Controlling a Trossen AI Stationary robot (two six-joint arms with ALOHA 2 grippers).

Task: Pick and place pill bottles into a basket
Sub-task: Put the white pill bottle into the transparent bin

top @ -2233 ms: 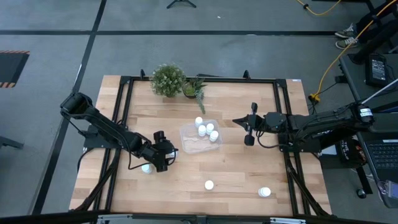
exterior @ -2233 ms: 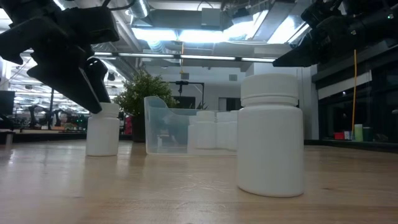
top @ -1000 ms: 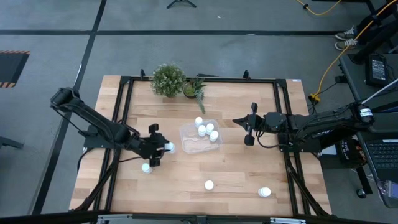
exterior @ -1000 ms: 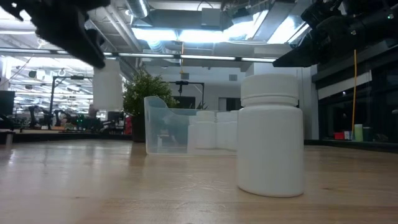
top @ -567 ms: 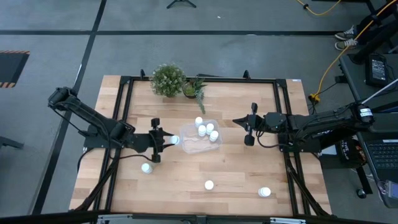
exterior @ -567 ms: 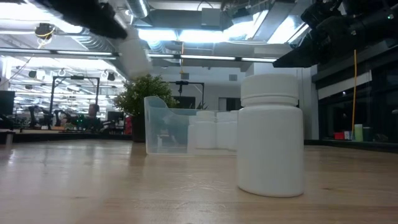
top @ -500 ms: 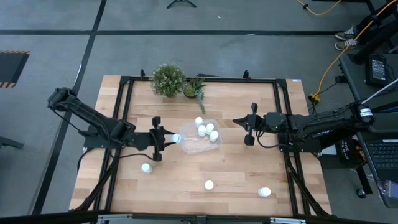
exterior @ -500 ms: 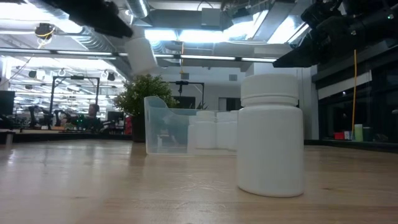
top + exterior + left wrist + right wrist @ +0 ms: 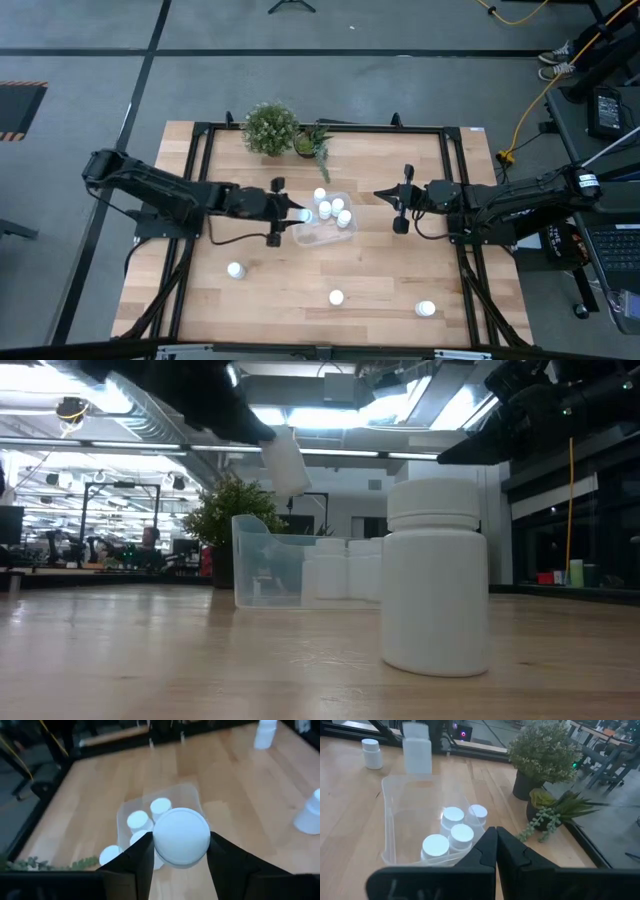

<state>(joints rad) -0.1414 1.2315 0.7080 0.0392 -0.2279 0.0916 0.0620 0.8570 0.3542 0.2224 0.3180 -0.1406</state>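
Observation:
My left gripper (image 9: pixel 297 213) is shut on a white pill bottle (image 9: pixel 181 837), held in the air above the left end of the clear tray (image 9: pixel 303 232). The bottle also shows in the low view (image 9: pixel 285 460) and in the right wrist view (image 9: pixel 417 754). Several white bottles (image 9: pixel 338 206) stand in the tray's far right part. My right gripper (image 9: pixel 400 207) is shut and empty, right of the tray. Three more bottles stand on the table: one at the near left (image 9: pixel 235 270), one near the front (image 9: pixel 337 297), one at the near right (image 9: pixel 426 309). My left gripper pinches the bottle's body (image 9: pixel 158 845) between its two fingers (image 9: pixel 135 862), one on each side. The fingers come from the table's left, slanting down. The bottle is lifted clear, cap up and a little tilted, above the tray's left end.
A potted plant (image 9: pixel 270 128) and a smaller plant (image 9: pixel 312 142) stand at the table's far edge behind the tray. A dark frame (image 9: pixel 200 180) runs around the table top. One loose bottle stands close in the low view (image 9: pixel 435 575).
My left gripper has carried the bottle toward the table's right and a little toward the far edge, from beside the near-left loose bottle to above the tray's left end. The bottle has been lifted off the table and has tipped a little. My right arm has kept still.

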